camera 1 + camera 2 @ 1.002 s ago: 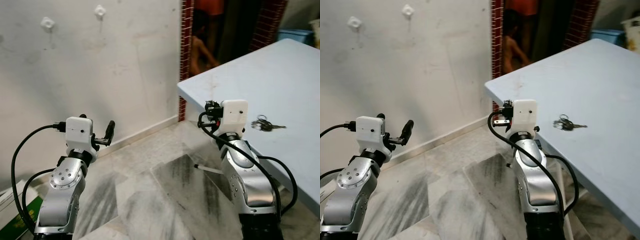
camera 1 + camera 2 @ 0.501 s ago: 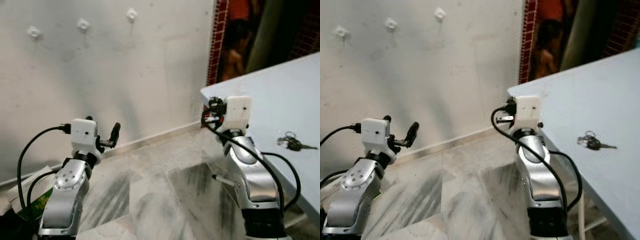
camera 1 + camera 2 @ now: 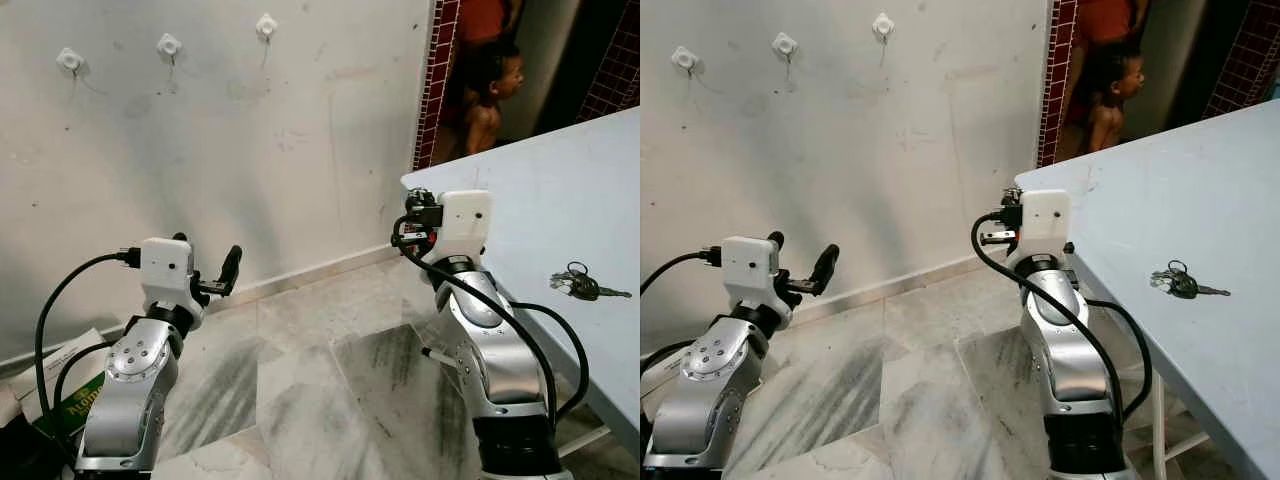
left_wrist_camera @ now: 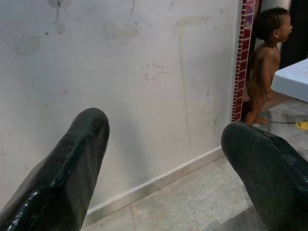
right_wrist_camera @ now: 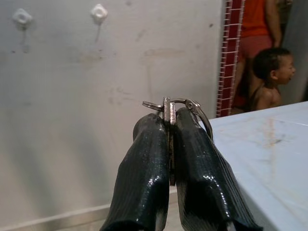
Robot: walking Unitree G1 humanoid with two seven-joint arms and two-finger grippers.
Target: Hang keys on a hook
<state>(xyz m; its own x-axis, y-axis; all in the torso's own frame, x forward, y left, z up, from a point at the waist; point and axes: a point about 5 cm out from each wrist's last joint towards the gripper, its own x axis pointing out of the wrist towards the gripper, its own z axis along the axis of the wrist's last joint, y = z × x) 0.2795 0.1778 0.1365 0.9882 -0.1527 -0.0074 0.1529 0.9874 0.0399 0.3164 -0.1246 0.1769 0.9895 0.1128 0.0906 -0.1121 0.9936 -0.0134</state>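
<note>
Keys (image 5: 169, 107) were pinched between the closed fingers (image 5: 144, 163) of the right hand (image 5: 169, 126) in the right wrist view, a ring and a flat metal part standing proud of the fingertips; white hooks (image 5: 98, 13) sat on the wall (image 5: 72, 120) beyond, well apart, and the pale desk (image 5: 269, 159) edge lay close alongside. In the left eye view, the right hand (image 3: 415, 215) was raised near the desk (image 3: 560, 200) corner, and a second bunch of keys (image 3: 580, 285) lay flat on the desktop. Three hooks (image 3: 166, 44) ran in a row high on the wall, above the left hand (image 3: 215, 275). The marble floor (image 3: 300, 380) between arms and wall offered room to approach, while the brick doorway edge (image 3: 432, 80) and a child standing there bounded the right side. In the left wrist view, the left hand (image 4: 168, 144) was spread wide and held nothing. As a judgement, the keys would be light, rigid and smooth, prone to swing or slip; holding the flat part and leaving the ring free should suit hooking, and the desk corner seemed the nearest obstruction to a reach toward the wall.
</note>
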